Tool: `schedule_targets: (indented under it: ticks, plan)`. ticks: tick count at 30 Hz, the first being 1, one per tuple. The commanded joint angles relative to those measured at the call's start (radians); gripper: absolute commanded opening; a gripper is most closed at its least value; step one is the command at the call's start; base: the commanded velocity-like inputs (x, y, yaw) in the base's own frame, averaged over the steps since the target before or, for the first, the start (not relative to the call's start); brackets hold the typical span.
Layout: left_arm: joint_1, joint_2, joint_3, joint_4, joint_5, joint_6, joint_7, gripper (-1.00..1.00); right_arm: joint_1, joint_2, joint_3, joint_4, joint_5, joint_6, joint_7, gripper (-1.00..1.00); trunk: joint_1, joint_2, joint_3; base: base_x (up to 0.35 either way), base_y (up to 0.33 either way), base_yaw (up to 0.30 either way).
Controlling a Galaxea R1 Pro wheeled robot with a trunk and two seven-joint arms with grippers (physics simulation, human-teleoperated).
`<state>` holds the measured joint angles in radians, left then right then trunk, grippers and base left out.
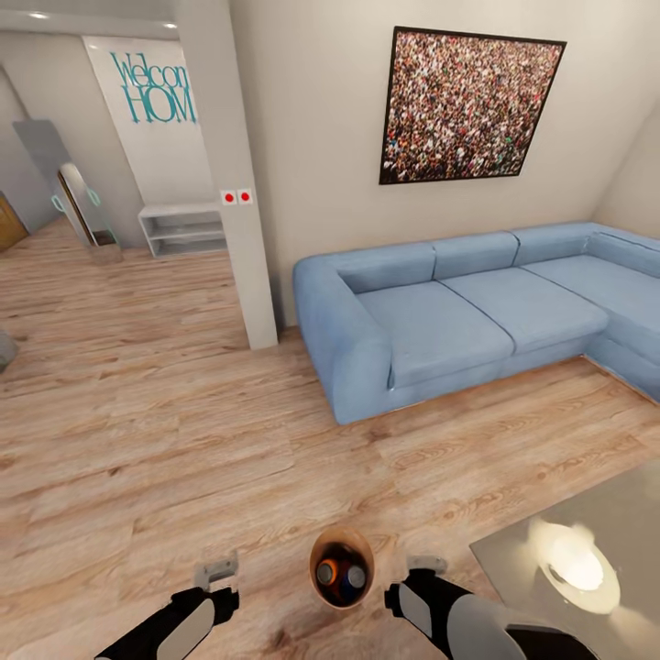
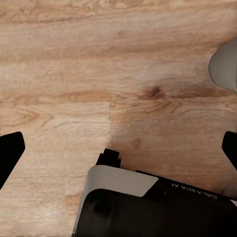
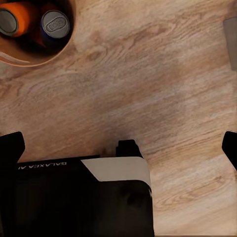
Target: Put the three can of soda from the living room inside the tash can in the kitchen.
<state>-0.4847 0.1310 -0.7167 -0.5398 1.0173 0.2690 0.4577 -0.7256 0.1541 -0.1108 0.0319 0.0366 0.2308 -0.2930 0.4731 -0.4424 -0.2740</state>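
Floorboards [image 1: 183,431] lie open between sofa [image 1: 440,321] (left edge) and pillar [image 1: 234,183].

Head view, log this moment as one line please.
room: living room | round tapered wood-lined bin on floor between claws | orange can, blue can inside | left claw, right claw empty

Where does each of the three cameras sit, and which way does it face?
Head view: high on the robot, looking down over floor, sofa, bin; both forearms show.
Left wrist view: faces down at floor; left hand open.
Right wrist view: faces down at floor, bin; right hand open.
Shared: bin with cans.
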Motion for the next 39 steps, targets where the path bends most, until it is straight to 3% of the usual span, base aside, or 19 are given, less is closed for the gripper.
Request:
schedule_targets:
  ticks: [1, 9, 13, 21, 25, 39]
  plan:
    - [0.003, -0.001, -0.002, 0.002, 0.0, -0.001, 0.0, 1.0, 0.003, 0.0, 0.0, 0.001, 0.0, -0.002, 0.0, 1.0, -0.004, 0.007, 0.003, 0.0, 0.0, 0.0]
    - [0.033, -0.03, -0.059, 0.096, -0.001, -0.117, -0.003, 1.0, 0.047, -0.003, 0.0, -0.002, 0.001, -0.015, 0.0, 1.0, -0.023, 0.042, 0.019, 0.0, 0.0, 0.0]
    - [0.046, -0.041, -0.074, 0.124, 0.002, -0.18, -0.05, 1.0, 0.06, -0.005, 0.0, -0.002, 0.001, -0.016, 0.0, 1.0, -0.023, 0.042, 0.019, 0.0, 0.0, 0.0]
    - [0.056, -0.045, -0.078, 0.18, 0.003, -0.229, -0.123, 1.0, 0.072, -0.008, 0.001, -0.001, 0.001, -0.042, 0.0, 1.0, -0.023, 0.042, 0.019, 0.0, 0.0, 0.0]
    - [0.058, -0.045, -0.079, 0.19, 0.003, -0.241, -0.129, 1.0, 0.076, -0.011, 0.002, 0.004, 0.002, -0.087, 0.0, 1.0, -0.023, 0.042, 0.019, 0.0, 0.0, 0.0]
    - [0.09, -0.045, -0.079, 0.193, 0.005, -0.278, -0.131, 1.0, 0.105, -0.018, 0.001, -0.001, 0.002, -0.107, 0.0, 1.0, -0.023, 0.042, 0.019, 0.0, 0.0, 0.0]
